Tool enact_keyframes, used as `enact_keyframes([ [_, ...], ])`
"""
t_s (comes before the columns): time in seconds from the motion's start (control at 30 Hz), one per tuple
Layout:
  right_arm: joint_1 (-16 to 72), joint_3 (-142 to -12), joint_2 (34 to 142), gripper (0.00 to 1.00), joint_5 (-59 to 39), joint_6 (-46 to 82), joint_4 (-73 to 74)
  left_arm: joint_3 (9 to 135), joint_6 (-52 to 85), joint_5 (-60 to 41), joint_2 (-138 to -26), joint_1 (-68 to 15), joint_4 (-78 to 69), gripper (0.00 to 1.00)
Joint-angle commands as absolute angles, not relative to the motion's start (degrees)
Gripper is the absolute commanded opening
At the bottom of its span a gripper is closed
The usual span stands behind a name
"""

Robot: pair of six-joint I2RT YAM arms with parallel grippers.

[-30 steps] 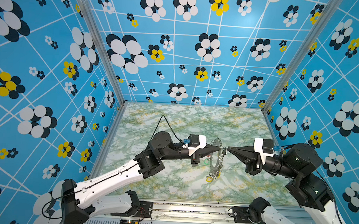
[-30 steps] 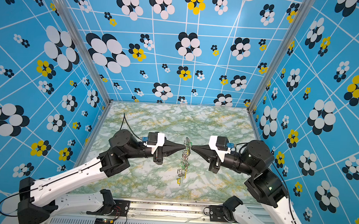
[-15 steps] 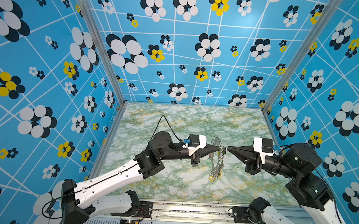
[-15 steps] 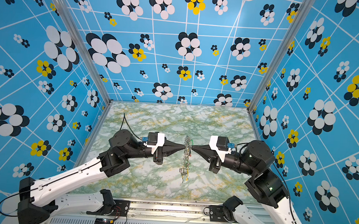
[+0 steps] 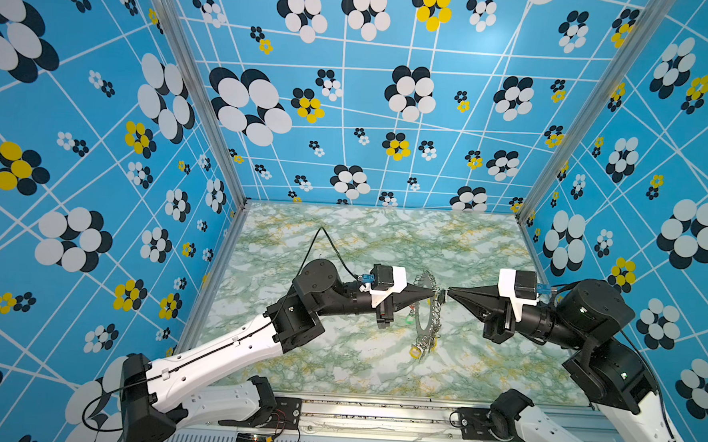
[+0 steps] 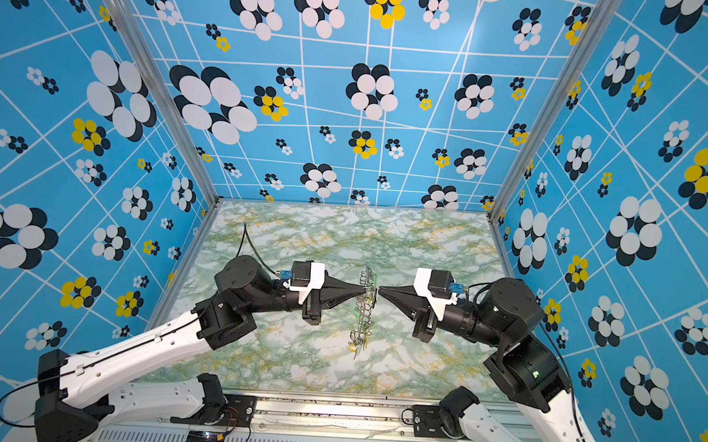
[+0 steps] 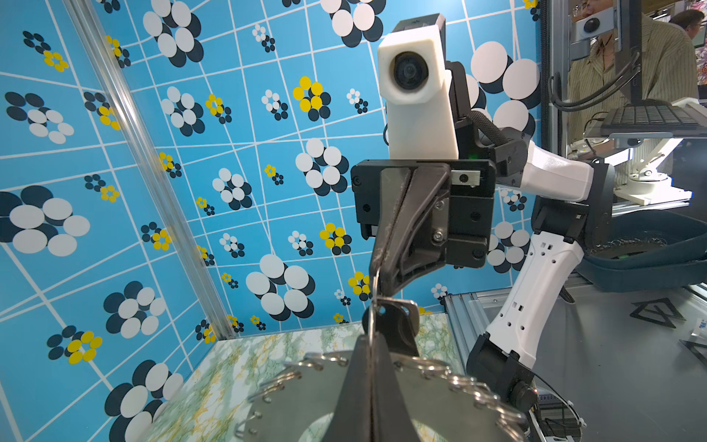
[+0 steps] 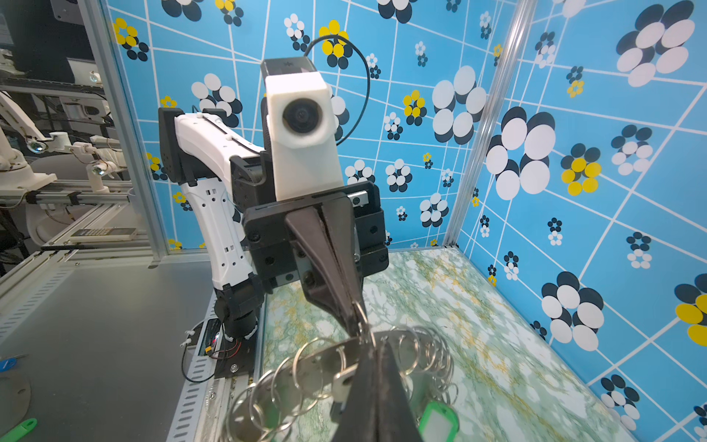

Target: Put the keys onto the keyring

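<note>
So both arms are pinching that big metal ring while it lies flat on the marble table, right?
No. The left end effector and right end effector do pinch it, but the keyring is held up on edge between them, not flat, as both top views show.

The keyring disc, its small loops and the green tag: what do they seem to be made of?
The keyring disc looks like flat sheet metal, matte grey with dull sheen. The loops look like shiny steel wire. The green tag seems glossy plastic.
</note>
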State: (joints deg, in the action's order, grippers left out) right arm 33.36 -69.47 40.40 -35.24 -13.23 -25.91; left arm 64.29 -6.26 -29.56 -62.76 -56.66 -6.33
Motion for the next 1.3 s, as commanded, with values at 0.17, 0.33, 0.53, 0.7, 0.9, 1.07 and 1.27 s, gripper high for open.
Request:
enact_keyframes([
  [0.17,33.57,-62.96,36.85,0.00,-35.57,-10.81,-19.87,61.19,-8.20,-29.58,-61.07,-56.84,-18.38,0.00],
  [0.33,33.56,-61.16,36.43,0.00,-36.16,-10.37,-18.36,60.82,-6.75,-31.51,-62.98,-56.51,-22.15,0.00],
  [0.53,33.57,-62.41,37.27,0.00,-37.32,-10.44,-18.54,61.04,-5.73,-31.99,-63.25,-56.43,-23.44,0.00],
  [0.7,33.66,-63.83,37.83,0.00,-39.12,-10.03,-18.63,60.00,-6.04,-31.64,-63.29,-56.43,-24.32,0.00],
  [0.9,33.66,-64.50,38.38,0.00,-39.93,-9.09,-17.29,59.50,-6.36,-31.47,-63.19,-56.42,-24.11,0.00],
  [1.07,33.66,-65.34,39.18,0.00,-40.28,-9.07,-17.73,58.97,-6.06,-31.29,-62.90,-56.50,-25.37,0.00],
  [1.27,33.66,-65.23,39.65,0.00,-39.81,-9.07,-17.75,58.95,-5.89,-31.48,-62.36,-56.47,-25.75,0.00],
])
